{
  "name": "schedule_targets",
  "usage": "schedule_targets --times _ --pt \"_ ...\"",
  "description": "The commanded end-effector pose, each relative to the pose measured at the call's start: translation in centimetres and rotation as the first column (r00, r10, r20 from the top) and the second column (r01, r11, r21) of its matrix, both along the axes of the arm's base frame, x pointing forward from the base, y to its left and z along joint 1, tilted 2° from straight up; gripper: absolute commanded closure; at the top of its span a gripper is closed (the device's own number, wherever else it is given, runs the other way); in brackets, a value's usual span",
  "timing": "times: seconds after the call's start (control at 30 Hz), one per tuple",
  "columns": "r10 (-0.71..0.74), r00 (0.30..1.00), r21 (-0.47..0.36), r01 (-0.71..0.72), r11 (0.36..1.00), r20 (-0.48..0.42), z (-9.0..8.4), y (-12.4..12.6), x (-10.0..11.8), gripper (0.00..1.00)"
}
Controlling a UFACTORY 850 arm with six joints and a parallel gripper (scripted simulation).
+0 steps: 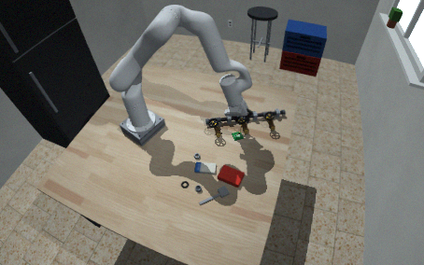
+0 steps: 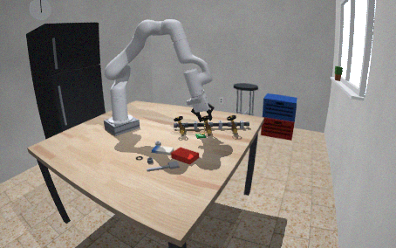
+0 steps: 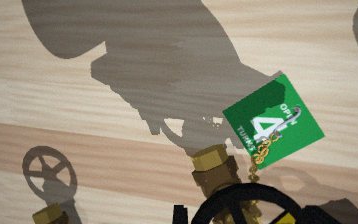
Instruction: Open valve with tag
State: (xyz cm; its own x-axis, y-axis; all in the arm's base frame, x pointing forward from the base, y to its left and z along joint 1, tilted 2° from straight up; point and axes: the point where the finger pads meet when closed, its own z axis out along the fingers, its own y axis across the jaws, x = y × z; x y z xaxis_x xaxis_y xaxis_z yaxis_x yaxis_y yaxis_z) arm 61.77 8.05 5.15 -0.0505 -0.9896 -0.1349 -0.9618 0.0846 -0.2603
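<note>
A pipe with three brass valves lies across the far right of the table. A green tag reading "OPEN 4 TURNS" hangs by a chain from the middle valve. My gripper comes down from above and is shut on that valve's black handwheel. The left valve and the right valve stand free of the fingers.
A red box, a blue-and-white box, a black ring, two nuts and a grey scraper lie nearer the front. The arm's base stands to the left.
</note>
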Motion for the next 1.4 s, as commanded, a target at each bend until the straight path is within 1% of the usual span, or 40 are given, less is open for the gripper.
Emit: schedule_targets --times 0.0,0.13,0.27,0.37,0.43,0.53,0.6,0.63,0.77,0.93,1.1,1.17,1.2,1.3,1.33,1.37 --pt "0.016 1.000 -0.005 -0.016 1.000 0.004 0.11 0.01 0.11 1.00" --pt "0.065 0.998 -0.019 -0.065 0.998 0.010 0.11 0.01 0.11 1.00" --pt "0.190 0.982 -0.056 -0.189 0.980 0.020 0.11 0.01 0.11 1.00" --pt "0.326 0.945 -0.099 -0.322 0.942 0.027 0.11 0.01 0.11 1.00" --pt "0.429 0.903 -0.133 -0.422 0.897 0.027 0.11 0.01 0.11 1.00" --pt "0.546 0.838 -0.173 -0.534 0.827 0.021 0.11 0.01 0.11 1.00" --pt "0.546 0.838 -0.173 -0.534 0.827 0.021 0.11 0.01 0.11 1.00" --pt "0.641 0.768 -0.207 -0.624 0.753 0.015 0.11 0.01 0.11 1.00" --pt "0.759 0.651 -0.255 -0.736 0.627 -0.010 0.11 0.01 0.11 1.00" --pt "0.882 0.468 -0.310 -0.848 0.431 -0.053 0.11 0.01 0.11 1.00" --pt "0.959 0.265 -0.352 -0.911 0.213 -0.104 0.11 0.01 0.11 1.00" --pt "0.959 0.265 -0.352 -0.911 0.213 -0.104 0.11 0.01 0.11 1.00" --pt "0.982 0.141 -0.372 -0.924 0.083 -0.130 0.11 0.01 0.11 1.00" --pt "0.988 0.034 -0.387 -0.922 -0.028 -0.153 0.11 0.01 0.11 1.00" --pt "0.987 0.012 -0.389 -0.920 -0.051 -0.158 0.11 0.01 0.11 1.00" --pt "0.987 0.003 -0.390 -0.919 -0.060 -0.160 0.11 0.01 0.11 1.00"
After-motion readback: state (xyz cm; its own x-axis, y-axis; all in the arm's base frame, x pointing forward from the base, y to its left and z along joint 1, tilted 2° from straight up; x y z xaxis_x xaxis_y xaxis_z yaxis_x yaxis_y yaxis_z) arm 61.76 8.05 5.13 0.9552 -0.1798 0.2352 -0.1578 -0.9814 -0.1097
